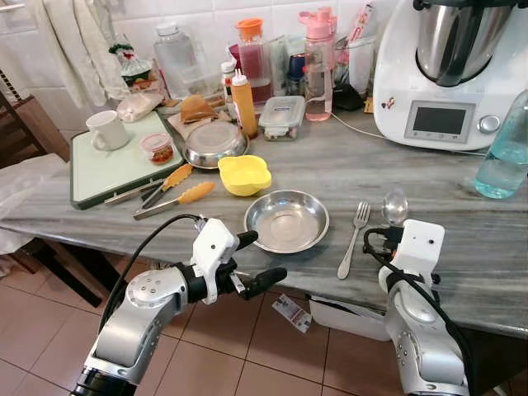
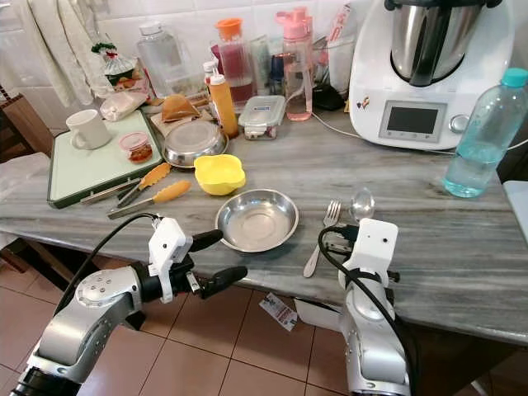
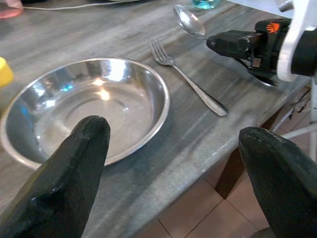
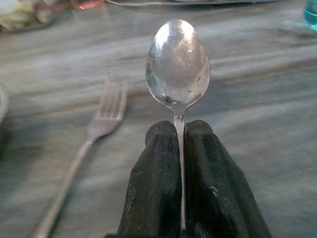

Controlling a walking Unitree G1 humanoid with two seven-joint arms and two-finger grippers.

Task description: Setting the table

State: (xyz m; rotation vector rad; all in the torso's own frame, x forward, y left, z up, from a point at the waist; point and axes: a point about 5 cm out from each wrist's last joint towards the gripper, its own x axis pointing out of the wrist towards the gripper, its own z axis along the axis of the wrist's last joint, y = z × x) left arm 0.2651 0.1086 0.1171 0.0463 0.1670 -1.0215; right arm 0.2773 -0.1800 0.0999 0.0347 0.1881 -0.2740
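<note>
Right gripper [image 4: 179, 148] has its two fingers pinched tight on the handle of the spoon [image 4: 177, 64], bowl end sticking out past the fingertips and pointing away from me toward the back of the counter [image 1: 462, 247]. In the head view the spoon sits just to the right of the fork [image 1: 353, 239], roughly parallel to it, so its long axis already runs front to back like the fork's. I can't really tell whether the spoon's bowl is resting on the counter or a hair above it.

The fork lies just right of the steel plate [image 1: 287, 220], tines away from me, handle toward the counter's front edge. So plate, fork, spoon go left to right, all close together near the front edge.

Left gripper [image 1: 252, 262] is spread wide, holding nothing, hovering at the counter's edge just in front of the plate's near-left rim. From its wrist camera the plate sits mostly to the left, beyond the left finger.

My read: the spoon is basically at its place, and what the next bit turns on is keeping that handle parallel to the fork and lowering straight down before letting go. The right arm is obviously the one for it; the left is nearer the plate if that needs nudging.

Further back there's a yellow bowl [image 1: 244, 174], tongs [image 1: 173, 199] and a green tray [image 1: 111, 169] with a mug [image 1: 106, 129].
</note>
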